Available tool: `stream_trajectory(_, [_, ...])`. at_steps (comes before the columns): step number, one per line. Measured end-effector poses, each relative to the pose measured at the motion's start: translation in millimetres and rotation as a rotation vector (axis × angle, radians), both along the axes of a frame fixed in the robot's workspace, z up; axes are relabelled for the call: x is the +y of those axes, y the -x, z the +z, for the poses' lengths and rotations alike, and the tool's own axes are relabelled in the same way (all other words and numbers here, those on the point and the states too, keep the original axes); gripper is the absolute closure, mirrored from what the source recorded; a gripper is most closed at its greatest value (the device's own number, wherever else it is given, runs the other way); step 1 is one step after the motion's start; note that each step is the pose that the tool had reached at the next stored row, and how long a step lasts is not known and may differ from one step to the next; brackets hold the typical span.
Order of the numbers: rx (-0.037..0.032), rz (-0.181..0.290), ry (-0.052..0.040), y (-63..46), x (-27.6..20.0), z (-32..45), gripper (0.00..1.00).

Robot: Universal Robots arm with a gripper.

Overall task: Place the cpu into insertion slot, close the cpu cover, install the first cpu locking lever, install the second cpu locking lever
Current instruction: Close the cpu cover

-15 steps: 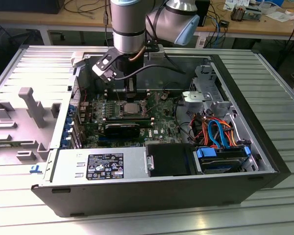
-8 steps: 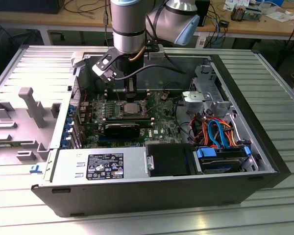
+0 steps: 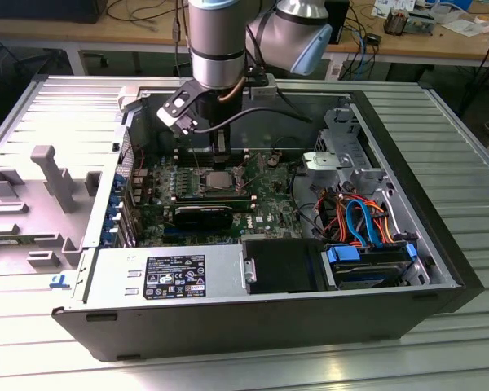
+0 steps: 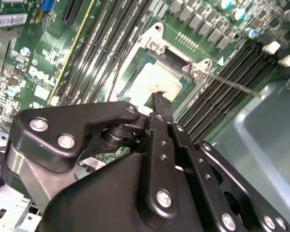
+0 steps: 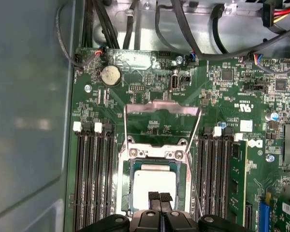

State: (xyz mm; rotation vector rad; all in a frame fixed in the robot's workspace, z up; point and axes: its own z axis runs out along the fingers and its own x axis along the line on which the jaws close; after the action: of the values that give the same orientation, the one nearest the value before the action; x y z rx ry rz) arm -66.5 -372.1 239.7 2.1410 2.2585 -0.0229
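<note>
The cpu, a silver square chip, lies flat in the insertion slot on the green board; I also see the cpu in the exterior view and the cpu in the second wrist view. The cpu cover stands swung open, back from the slot on its hinge. A thin locking lever sticks out beside the slot, unlatched. My gripper hovers just above the chip's near edge, its black fingertips pressed together with nothing between them. In the exterior view my gripper hangs straight down over the slot.
Long black memory slots flank the socket on both sides. In the open case sit a power supply, a drive bay with blue and orange cables and a grey case wall. A grey plastic part lies outside.
</note>
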Motion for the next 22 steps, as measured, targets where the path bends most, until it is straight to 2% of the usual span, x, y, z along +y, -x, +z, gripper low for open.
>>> stream_trajectory(9, [0.0193, 0.000, 0.0003, -22.1, -0.1, 3.0, 0.89])
stream_trajectory(11, [0.0258, 0.000, 0.0000, -28.5, 0.0, 5.1, 0.89])
stream_trajectory(13, [0.0347, 0.000, 0.0000, -36.7, 0.0, 9.3, 0.89])
stream_trajectory(17, [0.0516, 0.000, 0.0002, -49.7, -0.1, 13.1, 0.89])
stream_trajectory(19, [0.0570, 0.000, 0.0001, -54.2, 0.0, 15.5, 0.89])
stream_trajectory(21, [0.0706, 0.000, 0.0001, -64.0, 0.0, 20.4, 0.89])
stream_trajectory(22, [0.0751, 0.000, 0.0001, -67.0, -0.1, 21.3, 0.89])
